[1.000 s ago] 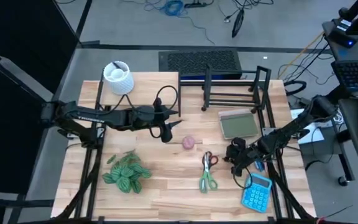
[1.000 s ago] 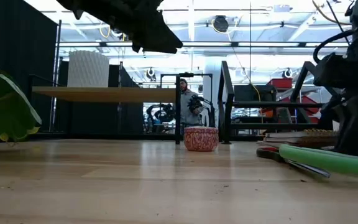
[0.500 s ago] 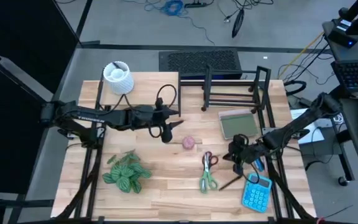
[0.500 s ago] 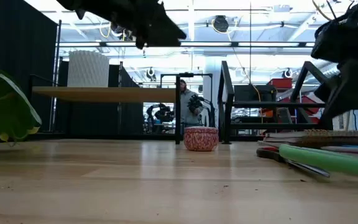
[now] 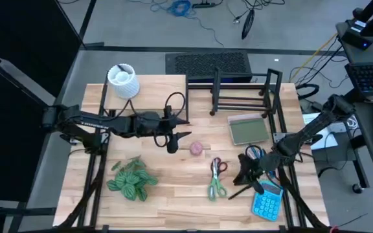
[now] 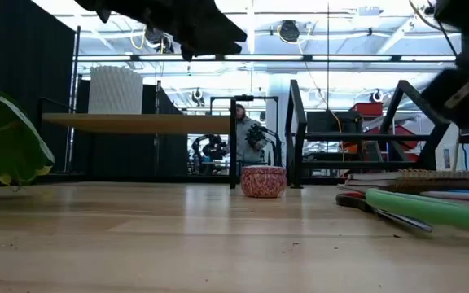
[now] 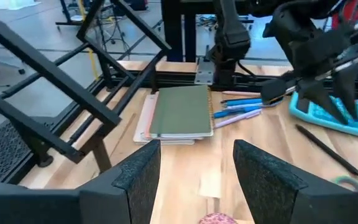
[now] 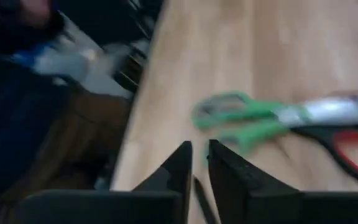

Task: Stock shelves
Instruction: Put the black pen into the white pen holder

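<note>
my right jaws (image 5: 246, 176) have swung nearer the teal calculator (image 5: 267, 201) since a second ago, holding nothing; a thin black pen lies on the table. my left jaws (image 7: 194, 171) hang spread just beside the pink tin (image 5: 196, 147). the pale-wood riser shelf (image 5: 147, 87) carries a ribbed white pot (image 5: 122, 79); the black wire rack (image 5: 241, 90) stands beside it.

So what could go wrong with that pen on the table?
The right gripper pinches the thin black pen near one end, so it may slip and drop onto the green scissors or the blue calculator. The open left gripper hangs close to the pink tin and might bump it.
</note>
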Available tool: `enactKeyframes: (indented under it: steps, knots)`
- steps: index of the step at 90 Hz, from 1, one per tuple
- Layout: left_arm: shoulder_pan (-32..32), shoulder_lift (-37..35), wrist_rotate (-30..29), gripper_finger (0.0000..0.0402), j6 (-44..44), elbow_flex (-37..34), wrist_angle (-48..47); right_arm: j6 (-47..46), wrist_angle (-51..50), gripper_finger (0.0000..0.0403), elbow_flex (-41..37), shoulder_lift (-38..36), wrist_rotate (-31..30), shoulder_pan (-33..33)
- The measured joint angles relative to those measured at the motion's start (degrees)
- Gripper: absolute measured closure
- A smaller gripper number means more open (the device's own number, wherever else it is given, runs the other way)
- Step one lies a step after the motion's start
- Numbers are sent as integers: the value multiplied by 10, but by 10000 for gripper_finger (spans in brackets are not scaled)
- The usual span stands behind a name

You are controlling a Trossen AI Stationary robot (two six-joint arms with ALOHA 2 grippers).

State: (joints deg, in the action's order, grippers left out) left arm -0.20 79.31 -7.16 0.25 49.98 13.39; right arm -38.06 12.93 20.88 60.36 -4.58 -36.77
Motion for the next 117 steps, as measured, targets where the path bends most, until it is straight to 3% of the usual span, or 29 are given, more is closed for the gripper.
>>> enactKeyframes:
  steps: [15, 30, 41, 67, 92, 103, 117]
  knots:
    - [-11, 0, 0, 212, 0, 0, -5, 55, -74, 301, 77, 56, -2, -25]
    - [-19, 0, -1, 212, 0, 0, -4, 105, -278, 287, 191, 135, -5, -57]
    - [-21, 0, -2, 212, 0, 0, -4, 88, -381, 287, 224, 193, -10, -78]
    - [-21, 0, -4, 212, 0, 0, -5, 92, -334, 287, 225, 297, -26, -84]
    - [-21, 0, -4, 212, 0, 0, -7, 104, -315, 293, 228, 344, -37, -80]
    - [-21, 0, -4, 212, 0, 0, -7, 102, -314, 321, 229, 355, -35, -80]
    - [-21, 0, -4, 212, 0, 0, -7, 102, -314, 384, 229, 357, -28, -80]
